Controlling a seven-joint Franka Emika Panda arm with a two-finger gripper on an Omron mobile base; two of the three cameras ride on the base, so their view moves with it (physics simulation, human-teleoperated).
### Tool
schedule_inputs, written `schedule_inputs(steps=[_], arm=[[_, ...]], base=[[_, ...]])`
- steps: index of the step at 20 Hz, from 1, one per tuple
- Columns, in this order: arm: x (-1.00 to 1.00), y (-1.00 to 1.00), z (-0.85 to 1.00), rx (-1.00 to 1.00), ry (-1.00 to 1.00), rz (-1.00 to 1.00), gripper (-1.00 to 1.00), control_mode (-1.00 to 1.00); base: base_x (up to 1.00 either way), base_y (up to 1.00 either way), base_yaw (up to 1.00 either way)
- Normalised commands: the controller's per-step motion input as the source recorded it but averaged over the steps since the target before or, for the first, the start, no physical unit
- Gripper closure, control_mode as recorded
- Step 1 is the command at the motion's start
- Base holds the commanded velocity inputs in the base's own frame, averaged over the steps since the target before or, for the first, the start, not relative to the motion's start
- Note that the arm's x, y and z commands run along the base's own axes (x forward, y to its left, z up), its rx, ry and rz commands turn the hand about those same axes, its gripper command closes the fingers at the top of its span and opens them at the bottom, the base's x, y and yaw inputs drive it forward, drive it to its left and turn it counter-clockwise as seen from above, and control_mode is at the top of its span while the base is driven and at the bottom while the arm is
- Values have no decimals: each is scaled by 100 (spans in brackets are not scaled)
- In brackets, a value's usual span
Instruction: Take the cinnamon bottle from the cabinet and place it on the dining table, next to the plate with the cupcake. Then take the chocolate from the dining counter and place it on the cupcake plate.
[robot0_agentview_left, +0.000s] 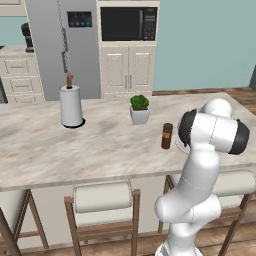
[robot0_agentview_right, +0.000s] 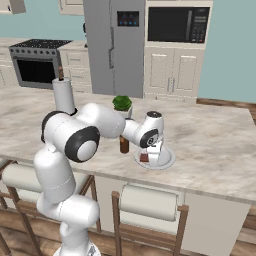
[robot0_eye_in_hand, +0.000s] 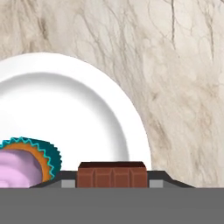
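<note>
Marble counter (robot0_agentview_right: 215, 135) carrying white plate (robot0_eye_in_hand: 87, 113) with cupcake (robot0_eye_in_hand: 26, 159); fingers (robot0_eye_in_hand: 65, 180) gripping chocolate (robot0_eye_in_hand: 112, 175) above plate, cinnamon bottle (robot0_agentview_left: 167, 136) beside

Cupcake (robot0_eye_in_hand: 22, 164) on plate (robot0_eye_in_hand: 87, 105), bottle (robot0_agentview_left: 167, 136) beside

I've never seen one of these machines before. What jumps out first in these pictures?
The big white robot arm bends over a marble counter, its gripper clamped on a brown chocolate bar just above a white plate. On that plate sits a pink-frosted cupcake in a teal wrapper. Beside the plate stand a brown cinnamon bottle and a small potted plant.
</note>
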Motion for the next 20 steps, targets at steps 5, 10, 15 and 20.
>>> schedule_inputs(steps=[5,10,15,20], arm=[[13,0,-4,0,0,-2,-100,-100],[8,-6,2,1,0,-3,-100,-100],[-1,0,49,1,0,-9,-100,-100],[-11,6,83,0,0,-5,-100,-100]], base=[[0,0,0],[0,0,0],[0,0,0],[0,0,0]])
